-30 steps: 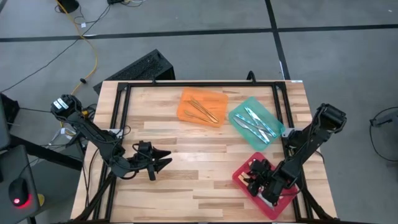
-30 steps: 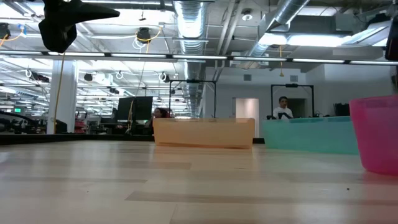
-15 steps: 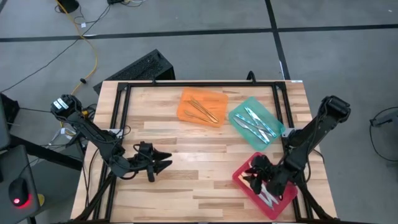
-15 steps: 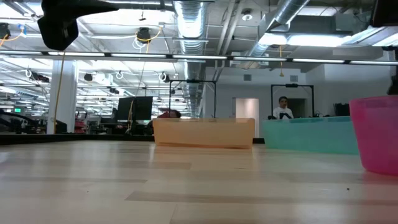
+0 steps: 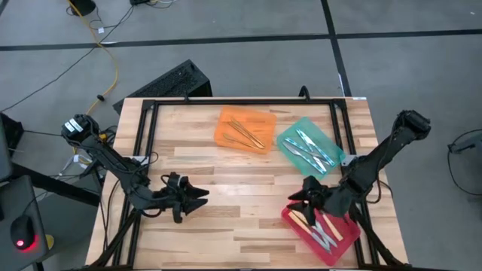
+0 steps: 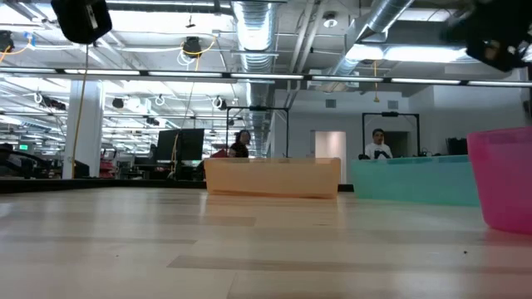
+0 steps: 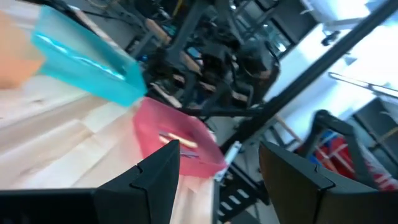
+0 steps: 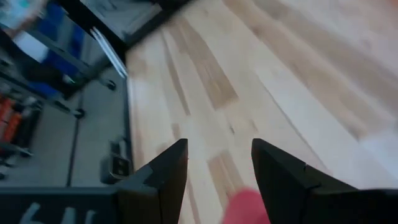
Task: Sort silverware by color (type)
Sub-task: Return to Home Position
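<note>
Gold silverware (image 5: 245, 133) sits in the orange tray (image 5: 226, 117) top centre, blue pieces (image 5: 310, 149) in the green tray (image 5: 305, 126), yellow ones (image 5: 300, 219) in the red tray (image 5: 339, 247) lower right. Left tool (image 5: 203, 198) and right tool (image 5: 294, 200) hover over the desk (image 5: 226, 173), fingers apart, empty.

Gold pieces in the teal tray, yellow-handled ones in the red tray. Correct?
No. The high view shows the gold pieces in the orange tray; the teal tray holds the blue-handled ones. The yellow-handled ones are in the red tray, as stated.

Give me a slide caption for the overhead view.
Silverware sorted into the orange tray, green tray and red tray; left tool and right tool open, empty.
</note>
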Tool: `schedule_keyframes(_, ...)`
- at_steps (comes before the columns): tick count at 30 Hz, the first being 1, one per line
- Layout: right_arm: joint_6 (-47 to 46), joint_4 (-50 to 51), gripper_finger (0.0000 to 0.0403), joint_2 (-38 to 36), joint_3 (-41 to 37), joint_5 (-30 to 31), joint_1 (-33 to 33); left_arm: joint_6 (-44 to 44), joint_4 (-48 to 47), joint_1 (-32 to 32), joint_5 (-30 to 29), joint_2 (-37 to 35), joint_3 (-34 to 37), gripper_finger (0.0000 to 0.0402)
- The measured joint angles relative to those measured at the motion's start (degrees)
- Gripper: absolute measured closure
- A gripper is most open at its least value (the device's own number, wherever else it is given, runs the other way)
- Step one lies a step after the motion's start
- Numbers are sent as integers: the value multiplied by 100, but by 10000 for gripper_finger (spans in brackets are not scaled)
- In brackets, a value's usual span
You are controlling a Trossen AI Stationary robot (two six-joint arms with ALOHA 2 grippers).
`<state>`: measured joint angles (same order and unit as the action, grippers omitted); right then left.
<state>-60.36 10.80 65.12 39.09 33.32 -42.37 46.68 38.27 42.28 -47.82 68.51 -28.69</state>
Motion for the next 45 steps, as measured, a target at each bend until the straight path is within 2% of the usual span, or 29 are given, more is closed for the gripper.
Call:
schedule_keyframes(6, 933, -693, 203, -455, 0, -2, 400, -150, 347, -34, 450, -53, 0, 200)
schedule_keyframes(12, 1604, -1179, 203, -895, 2, -22, 726, -129, 346, -266, 993, -470, 0, 200)
schedule_keyframes(23, 1898, -1321, 203, -1538, 4, -28, 1070, -614, 106, -675, 1441, -1537, -2, 200)
schedule_keyframes(33, 2599, -1440, 203, -1905, 4, -9, 1106, -621, -1172, -890, 1493, -2588, -2, 200)
schedule_keyframes(39, 2891, -1506, 203, -2311, 4, 604, 1103, -721, -1718, -990, 1348, -3268, -2, 200)
schedule_keyframes(45, 2948, -1366, 203, -2742, 4, 714, 1099, -1108, -1864, -990, 502, -3747, -2, 200)
